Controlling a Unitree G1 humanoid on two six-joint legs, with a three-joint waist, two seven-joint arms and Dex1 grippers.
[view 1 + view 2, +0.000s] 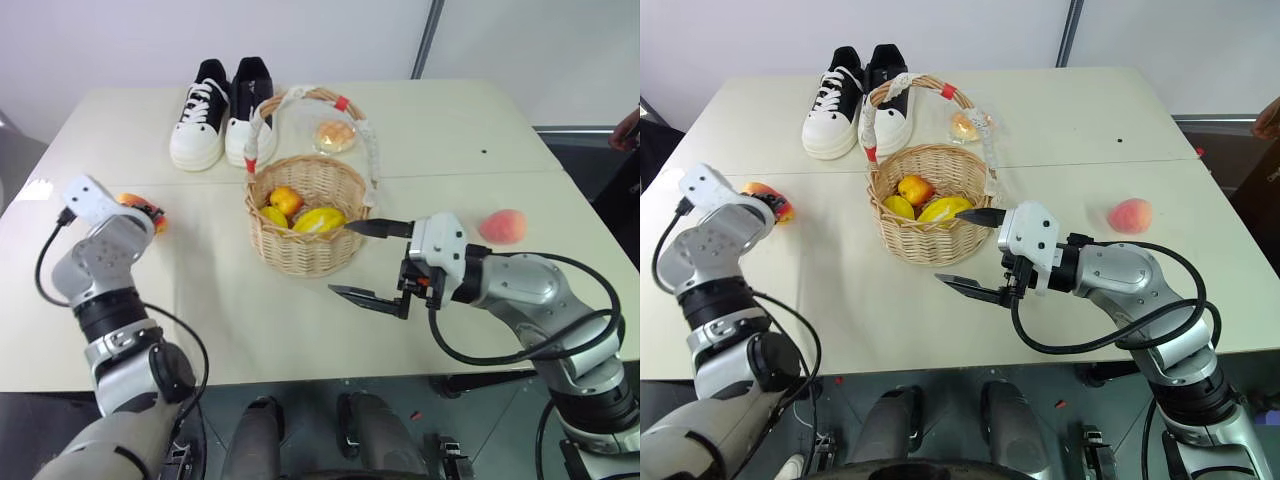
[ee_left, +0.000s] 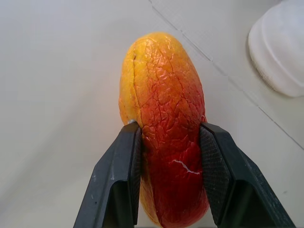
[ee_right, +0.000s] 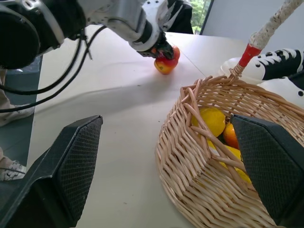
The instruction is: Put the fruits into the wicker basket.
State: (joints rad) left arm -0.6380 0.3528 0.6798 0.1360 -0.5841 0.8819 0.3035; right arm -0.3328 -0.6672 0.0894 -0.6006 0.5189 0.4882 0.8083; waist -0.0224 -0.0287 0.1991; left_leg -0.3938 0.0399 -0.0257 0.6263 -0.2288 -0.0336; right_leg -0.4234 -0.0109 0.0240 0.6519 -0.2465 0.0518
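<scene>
An elongated red-and-yellow fruit (image 2: 161, 76) lies on the table at the far left, and my left gripper (image 2: 166, 130) is shut on it, one black finger (image 2: 121, 171) pressed against each side. The wicker basket (image 1: 300, 252) stands mid-table with an orange fruit (image 1: 287, 200) and yellow fruits (image 1: 320, 219) inside. My right gripper (image 1: 362, 262) hovers open just right of the basket's front, nothing between its fingers. A pink-orange peach (image 1: 503, 226) rests on the table further right, beyond the right arm.
A pair of black-and-white shoes (image 1: 220, 115) stands behind the basket at the table's back. A pale bun in clear wrapping (image 1: 334, 135) lies beside them, behind the basket handle. A person's hand (image 1: 628, 125) shows at the right edge.
</scene>
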